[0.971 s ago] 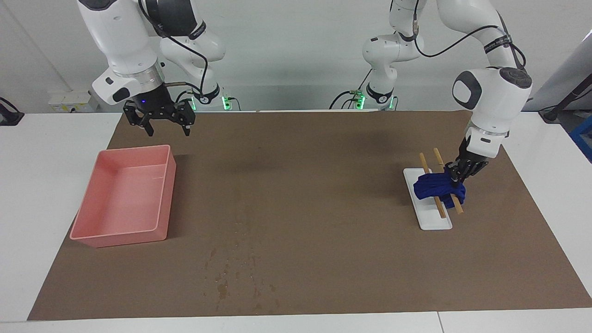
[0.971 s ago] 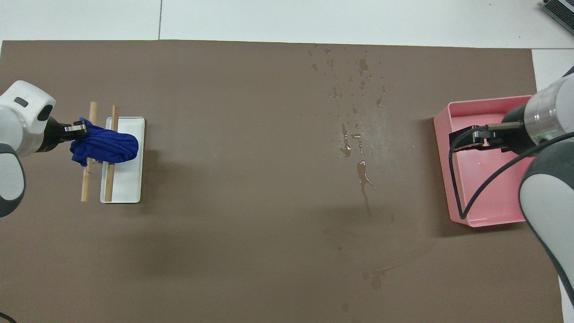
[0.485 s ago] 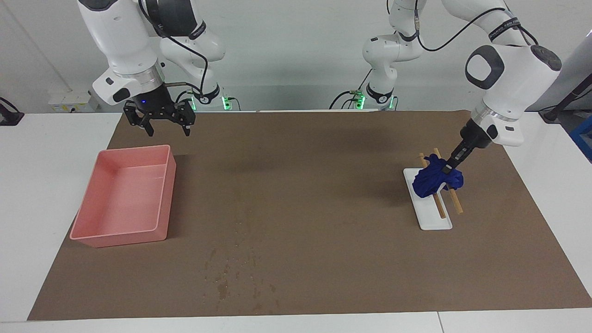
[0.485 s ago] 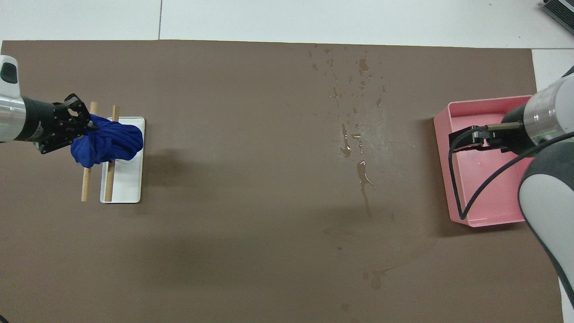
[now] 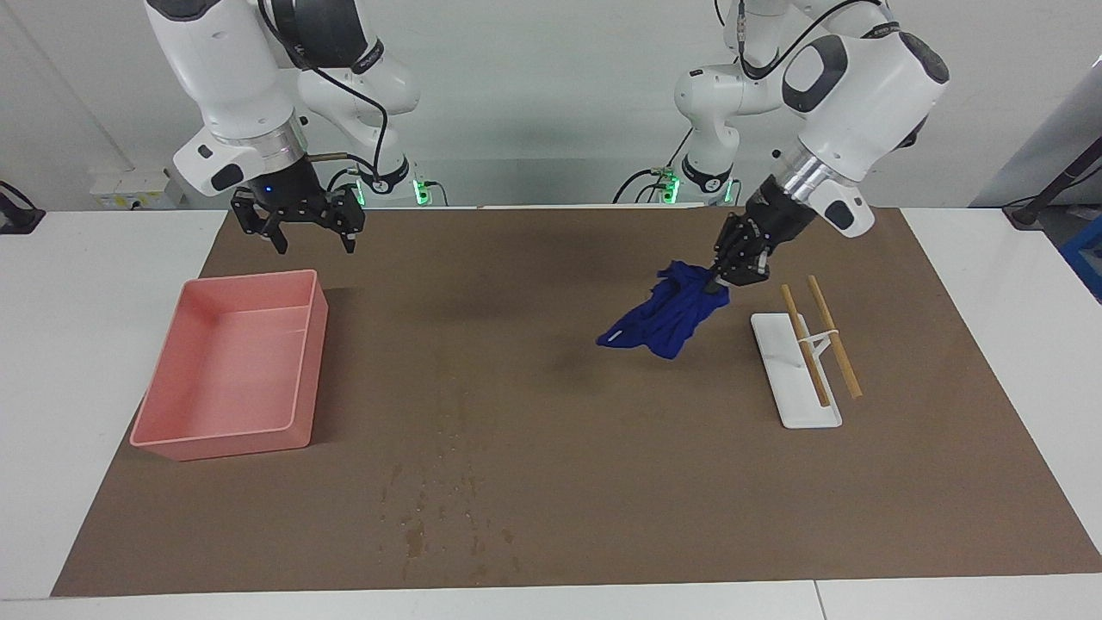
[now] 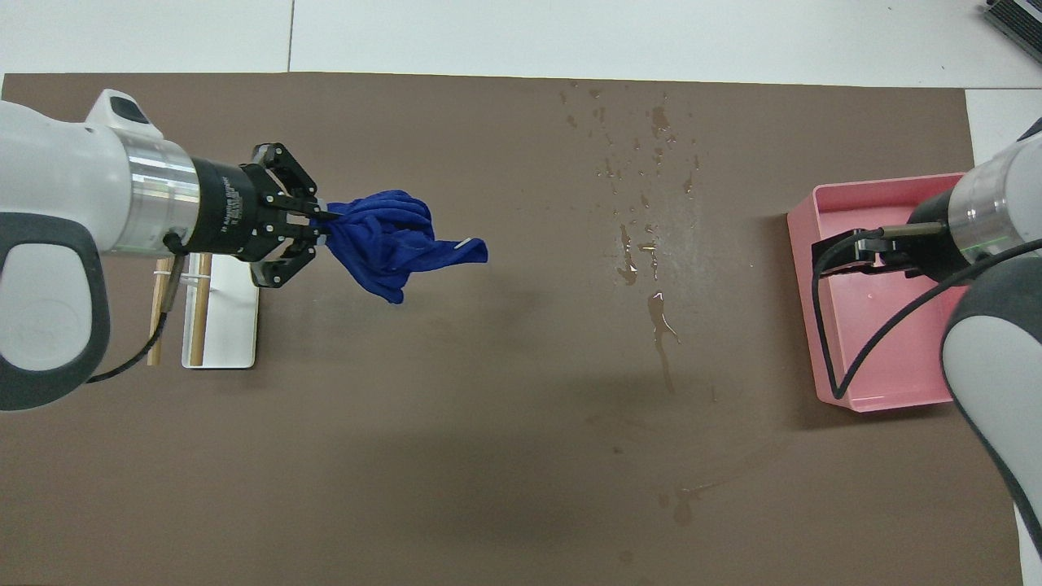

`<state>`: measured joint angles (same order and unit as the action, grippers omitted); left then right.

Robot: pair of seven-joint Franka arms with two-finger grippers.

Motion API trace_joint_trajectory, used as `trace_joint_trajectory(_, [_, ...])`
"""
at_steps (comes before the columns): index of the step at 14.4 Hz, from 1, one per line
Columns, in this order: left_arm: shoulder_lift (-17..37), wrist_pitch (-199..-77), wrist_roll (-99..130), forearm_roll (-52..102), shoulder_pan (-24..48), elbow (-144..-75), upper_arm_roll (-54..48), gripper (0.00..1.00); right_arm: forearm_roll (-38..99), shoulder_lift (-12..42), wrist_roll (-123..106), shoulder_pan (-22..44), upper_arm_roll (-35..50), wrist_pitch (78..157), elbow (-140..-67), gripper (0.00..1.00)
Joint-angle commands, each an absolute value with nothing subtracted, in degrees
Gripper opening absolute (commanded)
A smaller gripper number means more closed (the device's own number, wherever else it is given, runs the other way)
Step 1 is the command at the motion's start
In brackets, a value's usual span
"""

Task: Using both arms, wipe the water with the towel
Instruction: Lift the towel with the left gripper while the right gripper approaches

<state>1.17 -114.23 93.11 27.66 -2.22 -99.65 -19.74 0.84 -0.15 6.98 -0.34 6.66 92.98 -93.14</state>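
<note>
My left gripper [image 5: 719, 275] [image 6: 321, 228] is shut on one end of the deep blue towel [image 5: 667, 314] [image 6: 391, 244]. The towel hangs loose in the air over the brown paper sheet [image 5: 551, 387], beside the white stand. The water [image 5: 430, 517] [image 6: 643, 203] lies as dark specks and streaks on the sheet, farther from the robots and toward the right arm's end. My right gripper [image 5: 312, 241] waits open and holds nothing, raised over the edge of the pink tray [image 5: 232, 280] [image 6: 814, 212] that faces the middle of the sheet.
A white stand [image 5: 796, 405] [image 6: 232, 325] carrying two wooden rods [image 5: 818, 344] sits at the left arm's end of the sheet. The pink tray has nothing in it. White tabletop borders the sheet on every side but the robots' side.
My left gripper has lifted the towel off the wooden rods and carried it toward the middle of the sheet, where it now hangs unfurled. The right arm has not moved.
</note>
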Motion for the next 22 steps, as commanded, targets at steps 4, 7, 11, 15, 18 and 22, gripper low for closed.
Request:
trace_joint_trajectory(4, [0.5, -127.7, 112.7, 30.2, 6.7, -101.6, -22.2, 0.0, 7.1, -2.0, 11.3, -1.5, 7.1, 93.0, -95.7, 1.0])
trace_joint_trajectory(7, [0.5, -131.6, 115.3, 30.2, 9.7, -102.2, -22.2, 0.0, 14.4, -2.3, 21.3, -1.6, 7.1, 95.3, -97.0, 1.0])
trace_joint_trajectory(11, [0.5, -136.1, 118.7, 30.2, 11.8, -103.3, -22.2, 0.0, 24.0, -3.5, 35.3, -1.0, 7.1, 100.6, -100.3, 1.0])
trace_joint_trajectory(15, [1.0, -140.7, 124.1, 30.2, 13.4, -103.4, -22.3, 0.0, 32.9, -4.0, 50.4, -0.7, 7.2, 108.1, -102.3, 1.0])
trace_joint_trajectory(18, [1.3, -144.5, 126.5, 30.3, 15.8, -103.4, -22.3, 0.0, 39.4, -4.7, 60.3, 1.1, 7.2, 115.7, -105.3, 1.0])
trace_joint_trajectory(22, [1.6, -150.6, 127.6, 30.3, 20.3, -103.4, -22.3, 0.0, 41.7, -5.2, 66.1, 6.6, 7.2, 122.0, -108.7, 1.0])
